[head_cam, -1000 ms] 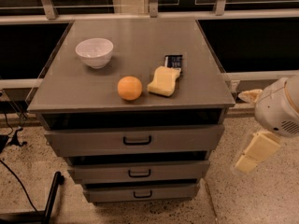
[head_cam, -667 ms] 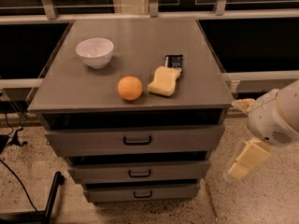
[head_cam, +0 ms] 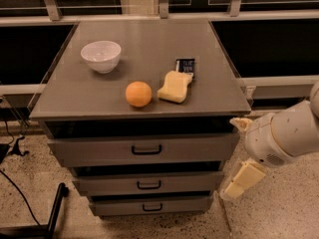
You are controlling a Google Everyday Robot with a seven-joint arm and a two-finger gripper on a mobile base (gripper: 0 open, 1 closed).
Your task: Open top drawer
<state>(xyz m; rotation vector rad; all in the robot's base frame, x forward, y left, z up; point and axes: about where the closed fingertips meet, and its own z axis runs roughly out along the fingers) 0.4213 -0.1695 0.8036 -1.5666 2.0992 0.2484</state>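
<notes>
The top drawer (head_cam: 89,152) is the widest grey metal front of three, just under the cabinet top, and looks closed. Its black bar handle (head_cam: 146,150) sits at its centre. My gripper (head_cam: 241,180) hangs at the right of the cabinet, beside the right ends of the drawers and apart from the handle. One cream finger (head_cam: 243,179) points down and left.
The grey cabinet top (head_cam: 144,39) bears a white bowl (head_cam: 101,56), an orange (head_cam: 138,94), a yellow sponge (head_cam: 175,86) and a dark packet (head_cam: 185,66). A mid-sized drawer (head_cam: 104,184) and a narrow drawer (head_cam: 114,206) sit below. A black stand leg (head_cam: 55,210) lies at the lower left.
My arm and gripper have moved left and a little down, closer to the right side of the cabinet. Nothing on the cabinet has moved.
</notes>
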